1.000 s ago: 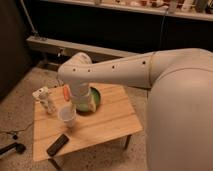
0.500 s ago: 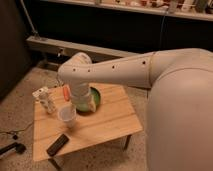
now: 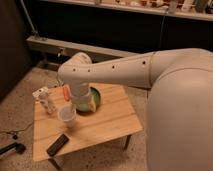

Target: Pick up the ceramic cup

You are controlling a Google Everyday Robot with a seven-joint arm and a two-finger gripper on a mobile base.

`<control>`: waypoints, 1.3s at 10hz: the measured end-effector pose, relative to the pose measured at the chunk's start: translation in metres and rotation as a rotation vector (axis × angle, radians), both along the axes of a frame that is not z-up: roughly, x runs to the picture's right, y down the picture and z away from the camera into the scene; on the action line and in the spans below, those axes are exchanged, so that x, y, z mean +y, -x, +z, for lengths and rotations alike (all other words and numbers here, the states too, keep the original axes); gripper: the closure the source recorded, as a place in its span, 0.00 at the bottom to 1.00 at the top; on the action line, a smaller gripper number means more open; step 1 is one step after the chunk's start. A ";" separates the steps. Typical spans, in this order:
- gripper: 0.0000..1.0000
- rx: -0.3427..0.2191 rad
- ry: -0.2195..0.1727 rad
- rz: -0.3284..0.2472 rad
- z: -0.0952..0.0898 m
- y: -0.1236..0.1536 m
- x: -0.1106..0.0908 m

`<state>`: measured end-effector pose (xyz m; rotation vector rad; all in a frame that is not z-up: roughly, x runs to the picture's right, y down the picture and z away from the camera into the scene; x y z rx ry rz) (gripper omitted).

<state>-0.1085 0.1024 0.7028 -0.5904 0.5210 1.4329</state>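
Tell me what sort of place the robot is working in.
Probably an office break area or lab: a small wooden table on a speckled hard floor, with a long counter holding items behind. The gripper hangs over the green bowl on that table.

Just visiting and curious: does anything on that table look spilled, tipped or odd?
Nothing stands out. The ceramic cup stands upright on the wooden table, the green bowl sits level behind it, and the end effector hangs above the bowl.

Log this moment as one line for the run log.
phase: pre-grasp | gripper above green bowl | cup upright on wooden table, beside green bowl
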 end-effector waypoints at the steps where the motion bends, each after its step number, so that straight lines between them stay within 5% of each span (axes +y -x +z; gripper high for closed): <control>1: 0.35 0.000 0.000 0.000 0.000 0.000 0.000; 6: 0.35 -0.057 -0.002 -0.085 -0.003 0.017 0.000; 13: 0.35 -0.249 -0.026 -0.248 0.016 0.121 -0.013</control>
